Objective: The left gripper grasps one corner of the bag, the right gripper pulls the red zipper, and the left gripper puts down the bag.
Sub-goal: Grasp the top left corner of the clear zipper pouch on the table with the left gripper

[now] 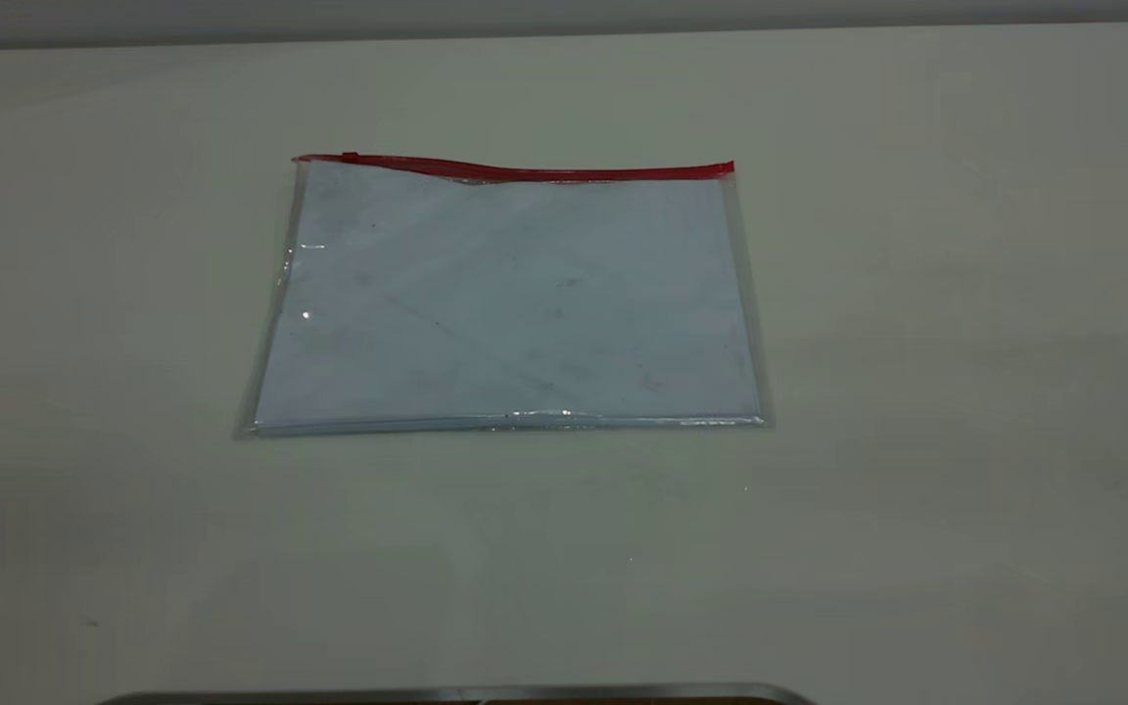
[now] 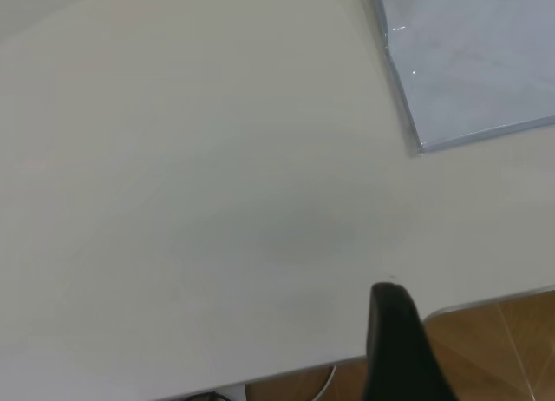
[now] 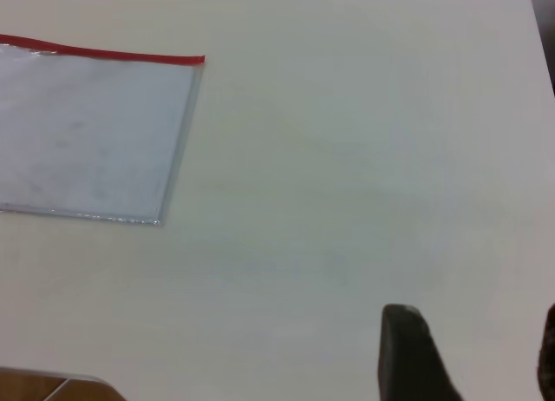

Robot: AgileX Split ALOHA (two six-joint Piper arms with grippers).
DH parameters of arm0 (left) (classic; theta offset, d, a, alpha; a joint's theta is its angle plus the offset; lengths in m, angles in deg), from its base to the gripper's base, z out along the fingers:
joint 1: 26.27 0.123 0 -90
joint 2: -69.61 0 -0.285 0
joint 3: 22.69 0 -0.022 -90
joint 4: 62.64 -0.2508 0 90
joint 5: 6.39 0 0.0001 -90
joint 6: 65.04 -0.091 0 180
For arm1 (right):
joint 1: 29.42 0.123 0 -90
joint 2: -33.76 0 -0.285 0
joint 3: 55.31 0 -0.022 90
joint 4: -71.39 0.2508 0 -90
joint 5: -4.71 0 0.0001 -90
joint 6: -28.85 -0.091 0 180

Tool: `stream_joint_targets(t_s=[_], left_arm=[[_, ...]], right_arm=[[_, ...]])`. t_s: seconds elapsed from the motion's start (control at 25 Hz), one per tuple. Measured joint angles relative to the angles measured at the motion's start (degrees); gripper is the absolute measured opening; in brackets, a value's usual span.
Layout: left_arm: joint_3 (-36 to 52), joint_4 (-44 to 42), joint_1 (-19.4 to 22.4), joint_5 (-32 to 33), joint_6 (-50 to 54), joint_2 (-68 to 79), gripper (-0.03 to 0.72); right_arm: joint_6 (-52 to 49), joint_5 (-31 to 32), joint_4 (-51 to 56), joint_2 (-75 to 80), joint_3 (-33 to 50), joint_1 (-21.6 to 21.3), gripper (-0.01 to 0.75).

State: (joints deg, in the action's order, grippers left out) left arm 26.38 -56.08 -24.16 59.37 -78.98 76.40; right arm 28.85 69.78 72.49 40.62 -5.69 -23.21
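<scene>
The bag (image 1: 510, 294), a clear flat pouch with white sheets inside, lies flat in the middle of the table. The red zipper (image 1: 525, 173) runs along its far long edge, and its small slider tab (image 1: 350, 157) sits near the left end. Neither gripper shows in the exterior view. In the left wrist view the left gripper (image 2: 395, 349) hangs over the table's near edge, well away from a plain corner of the bag (image 2: 468, 62). In the right wrist view the right gripper (image 3: 477, 349) is open and empty over bare table, far from the bag (image 3: 87, 132) and its red-tipped corner (image 3: 199, 61).
The pale table (image 1: 916, 441) stretches wide on all sides of the bag. A metal rim (image 1: 456, 693) shows at the front edge. Wooden floor (image 2: 503, 349) lies beyond the table edge in the left wrist view.
</scene>
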Motion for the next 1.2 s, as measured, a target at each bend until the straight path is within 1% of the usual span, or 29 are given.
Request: stream_joint_targets(t_s=[0.32,0.52,0.8,0.92,1.04,1.2], left_arm=[[0.00,0.24,0.00,0.00,0.00,0.00,0.496],[0.00,4.51,0.00,0.00,0.00,0.00,0.496],[0.00,5.11,0.00,-0.07,0.00,0.00,0.496],[-0.72,5.11,0.00,-1.86,1.64,0.14,0.496],[-1.34,5.11,0.00,-7.35,4.48,3.58,0.496],[-1.34,5.13,0.00,-15.76,5.26,15.12,0.496]], right_arm=[[0.00,0.00,0.00,0.00,0.00,0.00,0.392],[0.00,-0.12,-0.26,0.00,0.00,0.00,0.392],[0.00,-1.21,2.04,0.39,-0.43,0.00,0.392],[1.08,-5.50,5.91,5.64,-1.69,0.00,0.401],[3.74,-11.15,10.35,14.90,-1.86,0.00,0.434],[9.23,-19.88,14.75,29.62,-1.86,0.00,0.495]])
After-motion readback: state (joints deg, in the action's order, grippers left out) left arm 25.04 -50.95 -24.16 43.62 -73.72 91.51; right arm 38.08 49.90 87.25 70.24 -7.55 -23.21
